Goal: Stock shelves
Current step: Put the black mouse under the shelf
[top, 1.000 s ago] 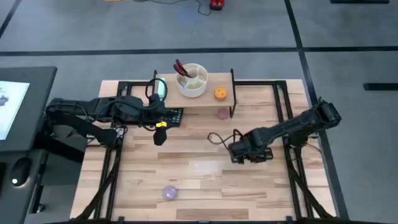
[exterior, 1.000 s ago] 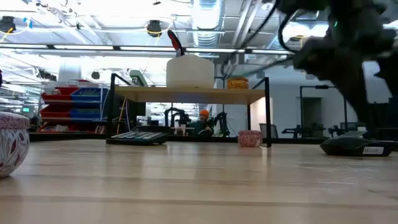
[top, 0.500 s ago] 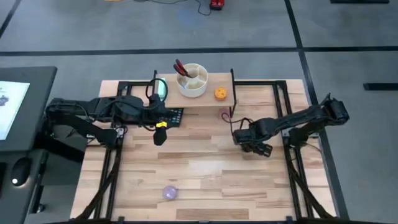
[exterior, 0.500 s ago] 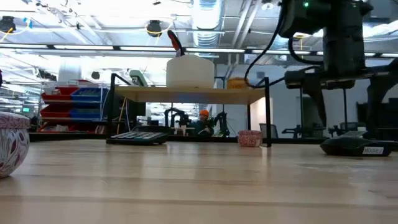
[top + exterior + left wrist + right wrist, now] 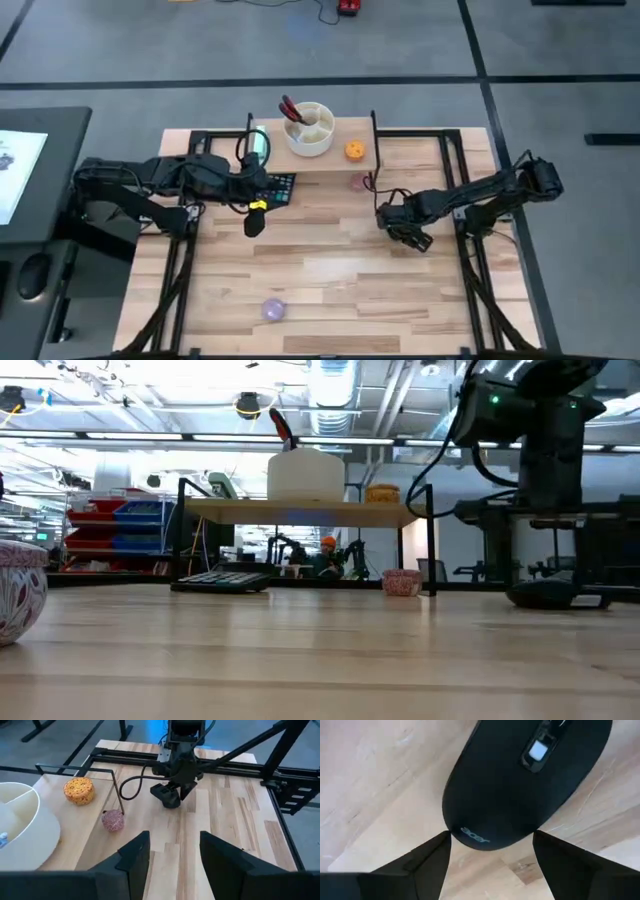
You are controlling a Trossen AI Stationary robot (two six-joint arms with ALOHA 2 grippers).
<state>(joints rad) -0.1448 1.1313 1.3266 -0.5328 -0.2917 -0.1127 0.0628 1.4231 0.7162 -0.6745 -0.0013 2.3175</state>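
- The right gripper (image 5: 490,857) hangs directly over a black computer mouse (image 5: 520,780) lying on the table to the right of the shelf (image 5: 315,152); its fingers are spread wide, one on each side of the mouse's rounded end.
- The mouse's long axis runs away from the fingers.
- The left gripper (image 5: 170,852), fingers apart, waits near the shelf's left end, farther from the mouse.
- The mouse is glossy black with a pale scroll wheel.
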